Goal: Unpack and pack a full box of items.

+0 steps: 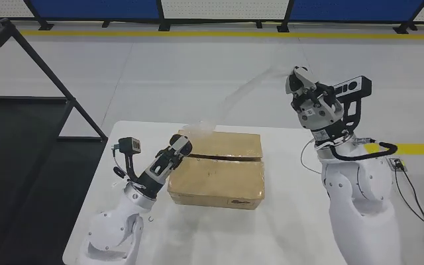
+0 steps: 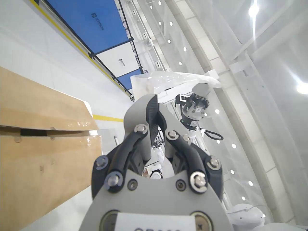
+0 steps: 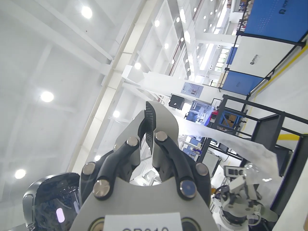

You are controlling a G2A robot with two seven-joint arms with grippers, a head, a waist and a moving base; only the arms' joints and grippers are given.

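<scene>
A brown cardboard box (image 1: 218, 169) lies in the middle of the white table, its top flaps down with a dark seam between them; the left wrist view has it too (image 2: 36, 131). My left gripper (image 1: 180, 144) (image 2: 155, 108) sits at the box's far left corner, shut on one end of a clear plastic film (image 1: 245, 96). The film (image 3: 216, 135) stretches up through the air to my right gripper (image 1: 301, 79) (image 3: 149, 114), which is held high beyond the table's far right edge and is shut on the other end.
The table (image 1: 298, 218) has bare surface to the right of and in front of the box. A black metal frame (image 1: 40, 86) stands on the floor to the left. A thin cable (image 1: 308, 156) hangs beside the right arm.
</scene>
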